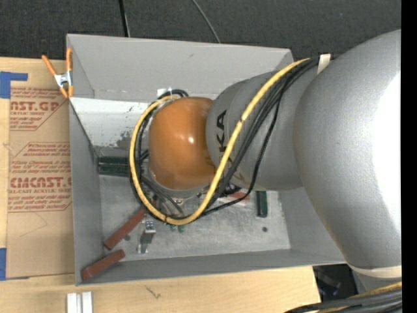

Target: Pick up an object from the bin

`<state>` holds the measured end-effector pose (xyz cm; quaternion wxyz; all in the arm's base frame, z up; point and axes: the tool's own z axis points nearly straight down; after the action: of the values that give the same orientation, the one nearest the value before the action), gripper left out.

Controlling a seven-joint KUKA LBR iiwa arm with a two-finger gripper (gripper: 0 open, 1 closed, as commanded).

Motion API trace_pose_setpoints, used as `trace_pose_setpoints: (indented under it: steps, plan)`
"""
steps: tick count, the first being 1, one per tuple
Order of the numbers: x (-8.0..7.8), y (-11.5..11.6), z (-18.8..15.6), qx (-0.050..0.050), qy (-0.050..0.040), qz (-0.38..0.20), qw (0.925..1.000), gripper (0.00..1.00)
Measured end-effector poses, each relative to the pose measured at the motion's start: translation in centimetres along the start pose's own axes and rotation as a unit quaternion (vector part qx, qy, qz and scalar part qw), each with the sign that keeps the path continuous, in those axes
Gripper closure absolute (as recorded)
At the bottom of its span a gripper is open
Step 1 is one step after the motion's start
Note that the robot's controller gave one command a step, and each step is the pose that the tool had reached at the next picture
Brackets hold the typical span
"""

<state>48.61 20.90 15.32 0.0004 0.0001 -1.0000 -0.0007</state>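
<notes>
Pincer (171,202) low under orange domed wrist cover (179,142), presumably placed for a grab; spread or pinching, impossible to tell. Candidates: small silver metal clip (146,237) below-left of cover, dark green block (114,167) left of cover.

Six loose things of four kinds are what you can count in your bin (83,194) beside the arm: two brown sticks (124,231), two dark green pieces (114,167), one small metal clip (146,237) and one dark speck (264,229). Anything under the arm stays uncounted.
</notes>
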Motion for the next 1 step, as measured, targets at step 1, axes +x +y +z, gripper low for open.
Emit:
trace_pose_setpoints:
  steps: [1]
  plan:
    - [0.00,0.00,0.00,0.000,0.0000,0.000,1.0000,0.00]
